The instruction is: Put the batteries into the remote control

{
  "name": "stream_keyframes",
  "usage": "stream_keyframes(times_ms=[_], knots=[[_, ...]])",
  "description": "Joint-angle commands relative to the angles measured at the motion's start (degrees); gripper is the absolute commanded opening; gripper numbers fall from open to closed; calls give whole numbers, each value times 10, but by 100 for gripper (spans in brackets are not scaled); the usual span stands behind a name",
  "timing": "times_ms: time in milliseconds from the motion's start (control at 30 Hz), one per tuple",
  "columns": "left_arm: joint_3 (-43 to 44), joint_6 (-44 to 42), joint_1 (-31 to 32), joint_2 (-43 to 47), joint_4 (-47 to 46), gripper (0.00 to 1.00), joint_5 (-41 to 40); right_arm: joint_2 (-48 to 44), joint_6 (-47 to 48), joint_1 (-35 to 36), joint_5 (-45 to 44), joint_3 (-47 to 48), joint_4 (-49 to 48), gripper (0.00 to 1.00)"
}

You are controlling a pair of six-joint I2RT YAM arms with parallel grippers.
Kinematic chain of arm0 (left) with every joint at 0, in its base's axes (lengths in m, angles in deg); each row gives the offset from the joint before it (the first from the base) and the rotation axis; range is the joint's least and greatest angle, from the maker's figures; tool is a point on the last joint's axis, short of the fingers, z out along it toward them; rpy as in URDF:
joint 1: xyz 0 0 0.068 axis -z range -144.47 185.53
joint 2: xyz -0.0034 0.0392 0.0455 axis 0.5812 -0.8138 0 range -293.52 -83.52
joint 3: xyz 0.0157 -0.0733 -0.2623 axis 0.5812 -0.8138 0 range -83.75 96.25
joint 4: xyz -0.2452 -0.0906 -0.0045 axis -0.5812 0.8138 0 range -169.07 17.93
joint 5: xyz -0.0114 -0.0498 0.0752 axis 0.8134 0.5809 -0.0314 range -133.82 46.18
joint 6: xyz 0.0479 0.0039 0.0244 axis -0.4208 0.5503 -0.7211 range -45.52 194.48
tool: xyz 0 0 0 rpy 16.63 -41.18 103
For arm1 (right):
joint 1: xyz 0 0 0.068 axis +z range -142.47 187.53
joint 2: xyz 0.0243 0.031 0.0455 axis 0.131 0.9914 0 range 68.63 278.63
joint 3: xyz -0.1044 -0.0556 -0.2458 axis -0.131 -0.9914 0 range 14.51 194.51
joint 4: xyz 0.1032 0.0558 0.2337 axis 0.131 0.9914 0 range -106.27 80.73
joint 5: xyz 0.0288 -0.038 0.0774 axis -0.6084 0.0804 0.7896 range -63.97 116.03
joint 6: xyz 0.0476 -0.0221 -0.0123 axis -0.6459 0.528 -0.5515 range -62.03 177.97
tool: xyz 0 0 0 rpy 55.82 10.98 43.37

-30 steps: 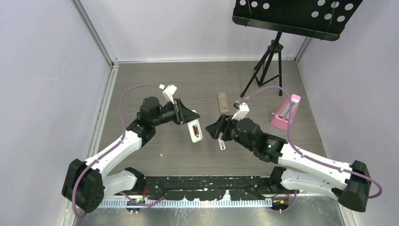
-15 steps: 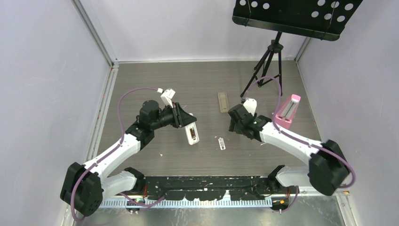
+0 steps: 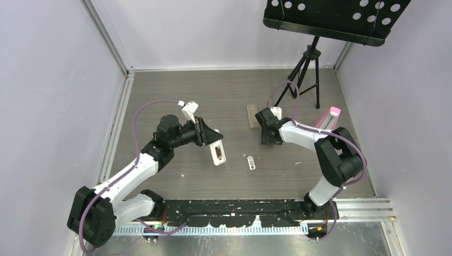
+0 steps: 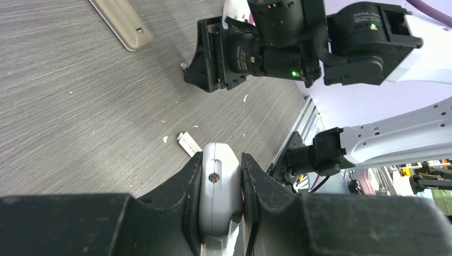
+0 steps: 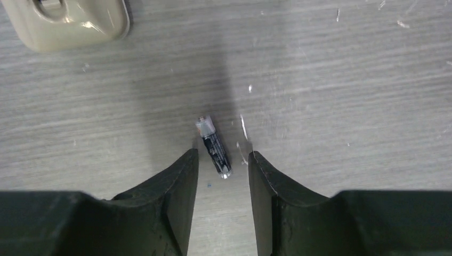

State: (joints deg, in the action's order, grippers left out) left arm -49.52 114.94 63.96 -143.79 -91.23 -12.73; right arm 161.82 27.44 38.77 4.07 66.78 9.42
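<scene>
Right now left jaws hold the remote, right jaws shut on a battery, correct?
No: the right wrist view shows the right jaws open, the battery lying loose on the table between them. Left jaws do hold the remote control.

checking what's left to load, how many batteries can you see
1. The battery lies on the table, partly between the open fingers of the right tool. More may be hidden in the remote that the left tool holds.

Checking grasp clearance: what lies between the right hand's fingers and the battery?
Only bare table, right wrist view; the battery lies inside the open right hand.
</scene>
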Motion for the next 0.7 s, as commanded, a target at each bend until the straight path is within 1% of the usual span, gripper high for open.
stream_keyframes(times_ms=[0,133,167,267,300,333,367,433,500,600,667], knots=[[2,-1,1,20,-26,0,11,29,65,-11,21,36,-27,43],[3,-3,1,27,-16,0,3,53,107,-16,44,55,-31,39],[3,-4,1,29,-12,0,0,60,120,-20,55,58,-38,37],[7,-8,-1,36,2,0,-1,90,142,-37,116,75,-20,23],[8,-8,-1,40,7,0,-1,96,143,-41,135,81,-11,16],[8,-8,-1,44,12,0,-1,98,145,-42,150,82,-11,12],[6,-8,-2,48,14,0,-2,96,148,-42,164,82,-13,9],[4,-9,-2,55,20,0,-5,88,153,-42,208,82,-11,7],[2,-9,-3,60,22,0,-7,80,168,-40,273,82,-10,5],[3,-10,-4,59,23,0,-9,67,199,-18,302,79,-4,4],[6,-11,-5,56,25,0,-9,64,220,9,297,84,10,5]])
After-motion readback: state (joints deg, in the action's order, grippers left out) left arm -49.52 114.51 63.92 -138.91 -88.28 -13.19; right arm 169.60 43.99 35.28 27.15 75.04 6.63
